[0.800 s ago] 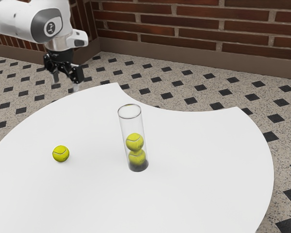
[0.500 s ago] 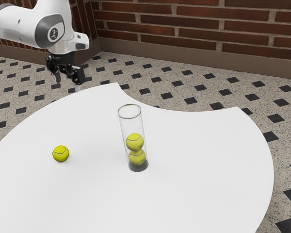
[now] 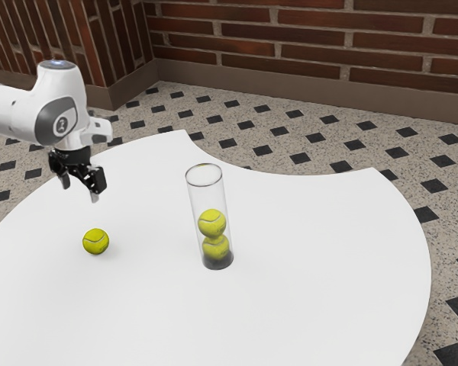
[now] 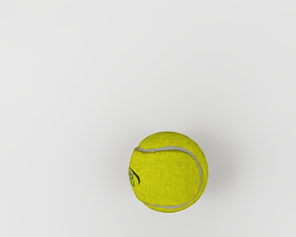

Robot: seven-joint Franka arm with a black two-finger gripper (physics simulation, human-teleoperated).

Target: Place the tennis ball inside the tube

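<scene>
The loose tennis ball (image 3: 95, 242) should be light and springy; grip its widest sides. The hand (image 3: 79, 191) above looks wide.

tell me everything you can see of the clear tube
The tube is a tall, clear cylinder, like glass or plastic, with a thin dark rim and a dark base. It stands upright on the white table. Two yellow-green tennis balls sit stacked in its lower half, nothing above them. The claw is well clear of it.
</scene>
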